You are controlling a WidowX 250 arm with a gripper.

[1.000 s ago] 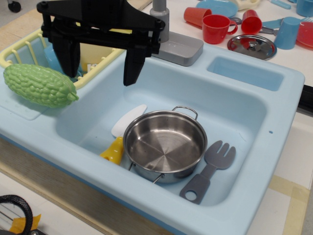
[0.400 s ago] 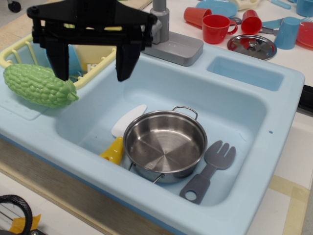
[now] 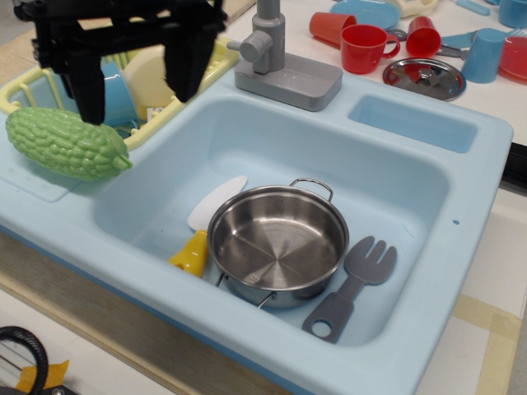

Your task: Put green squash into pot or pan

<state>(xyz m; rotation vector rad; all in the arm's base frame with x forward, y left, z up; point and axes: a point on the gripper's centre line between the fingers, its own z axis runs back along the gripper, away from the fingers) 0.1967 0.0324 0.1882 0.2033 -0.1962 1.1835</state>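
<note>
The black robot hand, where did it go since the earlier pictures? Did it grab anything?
The hand slid left and toward the back, from over the sink's edge to above the yellow rack, nearer the green squash. Its fingers are open and hold nothing. The squash, the pot, the gray fork and the yellow-handled spatula did not move.

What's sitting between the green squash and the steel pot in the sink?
In the only view, a spatula with a white blade and yellow handle lies between the squash and the pot, on the sink floor against the pot's left side.
</note>
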